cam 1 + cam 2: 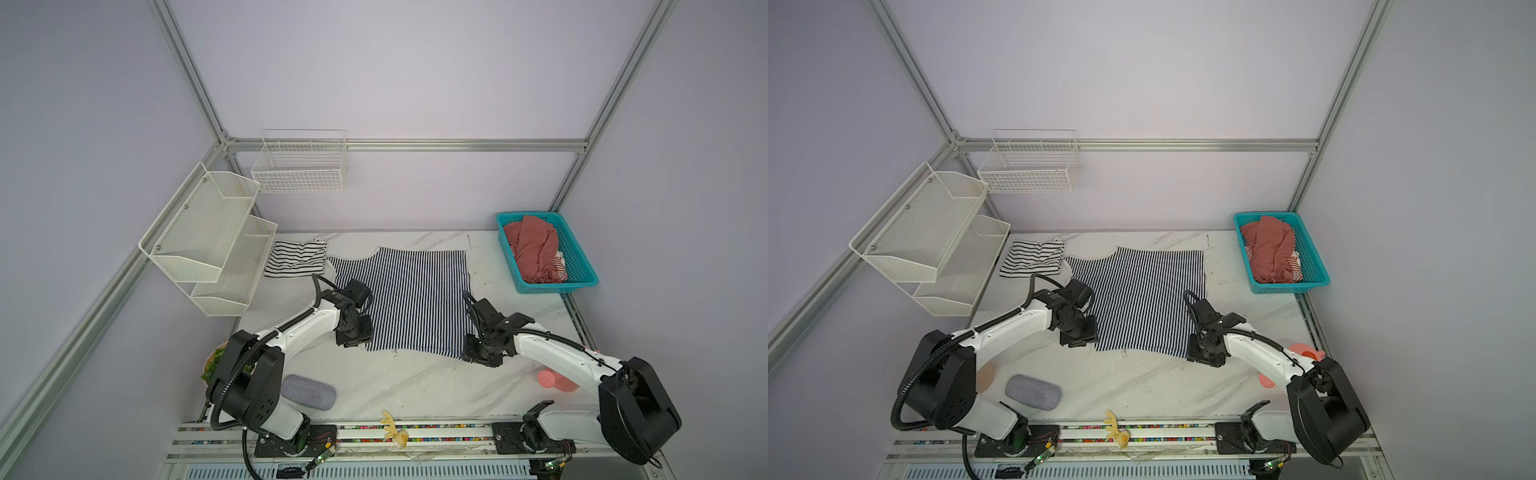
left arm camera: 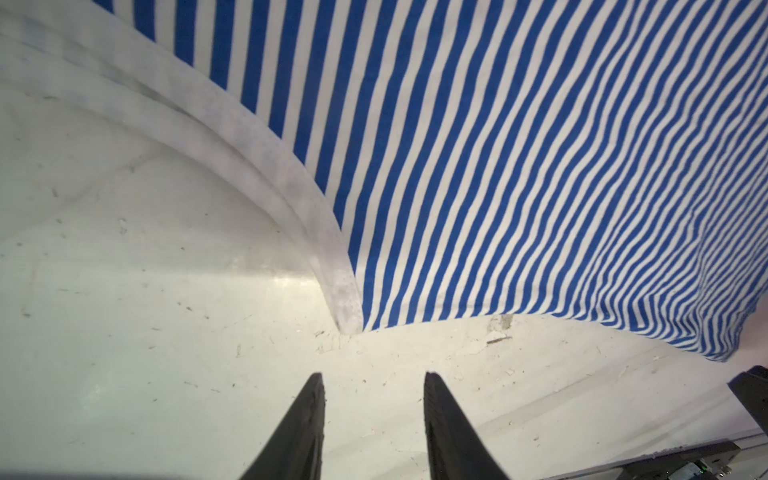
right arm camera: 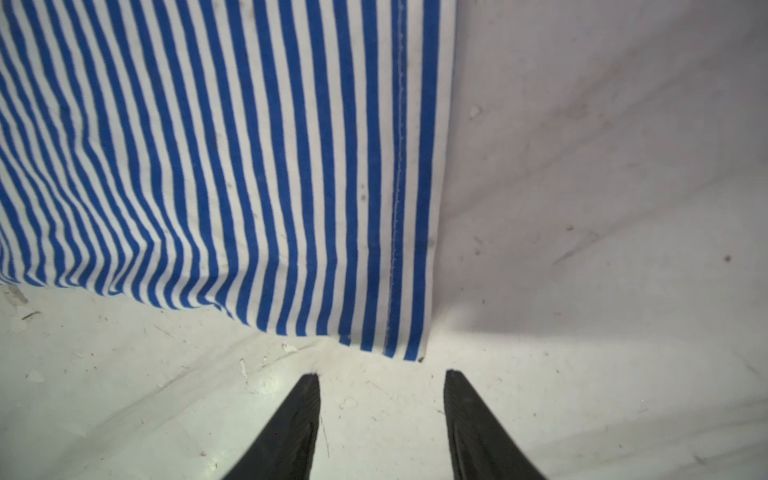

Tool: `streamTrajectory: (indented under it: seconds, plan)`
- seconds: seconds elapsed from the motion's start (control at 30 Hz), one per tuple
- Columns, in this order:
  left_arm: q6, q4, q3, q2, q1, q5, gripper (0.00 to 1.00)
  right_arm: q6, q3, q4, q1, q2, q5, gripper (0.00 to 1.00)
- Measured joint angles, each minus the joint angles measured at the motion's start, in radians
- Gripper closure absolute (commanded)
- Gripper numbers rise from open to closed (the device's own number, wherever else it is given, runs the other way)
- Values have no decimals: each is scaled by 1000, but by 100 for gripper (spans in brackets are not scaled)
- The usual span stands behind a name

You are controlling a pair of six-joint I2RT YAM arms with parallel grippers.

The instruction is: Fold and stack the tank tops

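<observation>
A tank top with dense navy-and-white stripes (image 1: 409, 303) (image 1: 1142, 299) lies spread flat mid-table. A second tank top, white with wide black stripes (image 1: 296, 258) (image 1: 1032, 257), lies folded at the far left. My left gripper (image 1: 355, 341) (image 1: 1077, 341) sits at the navy top's near left corner. In the left wrist view it (image 2: 372, 376) is open over bare table, just short of the white-trimmed corner (image 2: 345, 299). My right gripper (image 1: 478, 355) (image 1: 1200, 357) sits at the near right corner. In the right wrist view it (image 3: 382, 374) is open and empty, just short of the hem (image 3: 399, 324).
A teal basket (image 1: 582, 266) holding red cloth (image 1: 534, 249) stands at the back right. A white mesh shelf (image 1: 208, 237) and a wire basket (image 1: 299, 166) hang at the back left. A grey pouch (image 1: 308, 391), a pink watering can (image 1: 552, 380) and a yellow toy (image 1: 395, 428) lie near the front.
</observation>
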Motion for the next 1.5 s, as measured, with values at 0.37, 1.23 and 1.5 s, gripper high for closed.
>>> streamTrajectory:
  seconds: [0.37, 1.23, 1.5]
  plan:
    - [-28, 10, -2, 62, 0, -33, 66, 24, -23, 20, 0, 31, 11, 48]
    - [-63, 65, -18, 129, 0, -31, 87, 30, -7, 83, 0, 96, 23, 74]
    - [-71, 79, -32, 126, 0, -17, 100, 31, -10, 97, 1, 97, 13, 91]
